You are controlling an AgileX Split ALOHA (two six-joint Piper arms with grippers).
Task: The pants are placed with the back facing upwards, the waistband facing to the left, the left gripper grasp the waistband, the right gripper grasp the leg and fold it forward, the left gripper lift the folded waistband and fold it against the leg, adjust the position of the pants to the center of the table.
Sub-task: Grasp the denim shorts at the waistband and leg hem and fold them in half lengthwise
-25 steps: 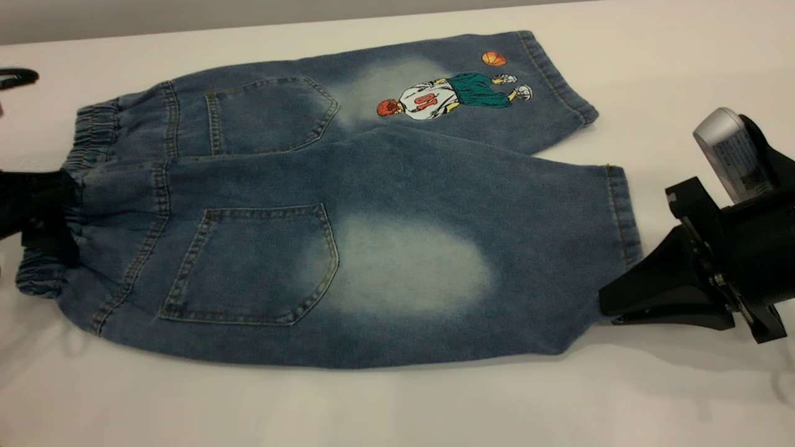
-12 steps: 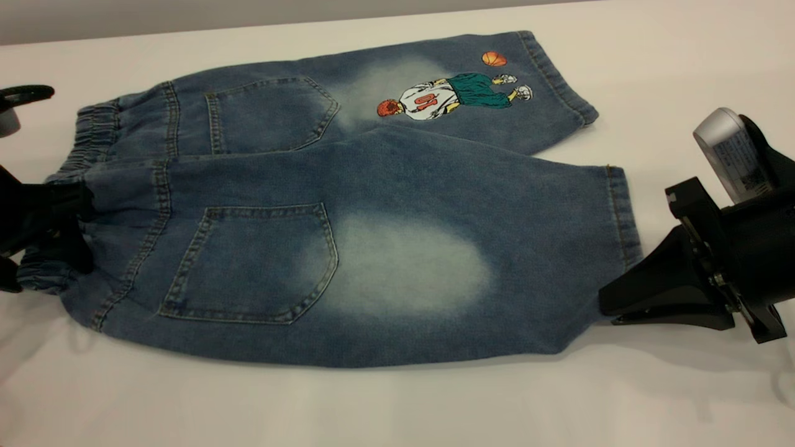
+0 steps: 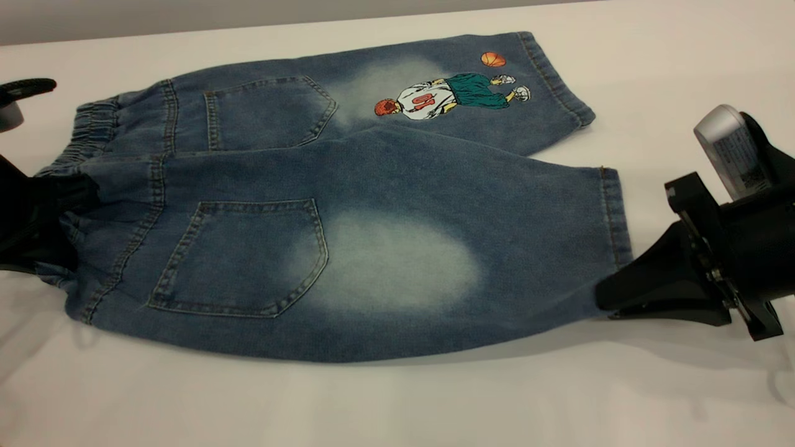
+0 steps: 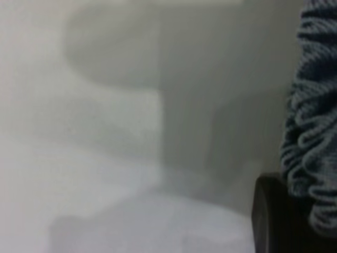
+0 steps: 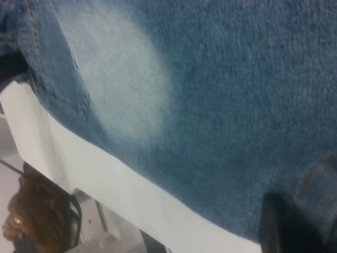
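Setting: robot lab bench. Broad bare white table (image 3: 397,403), plain grey wall behind; black robot arm (image 3: 754,248) with silver labelled cylinder (image 3: 726,149) mounted alongside.

Bare counter (image 3: 397,403) runs along the near edge, open for passage. The pants (image 3: 372,205) fill the middle; the left gripper (image 3: 37,217) blocks their left end, the right gripper (image 3: 621,292) their right hem

Broad white table (image 3: 652,49), smooth and bare at its edges. Directly on it, spread flat: blue denim pants (image 3: 385,186), back pockets up, waistband (image 3: 93,127) leftward.
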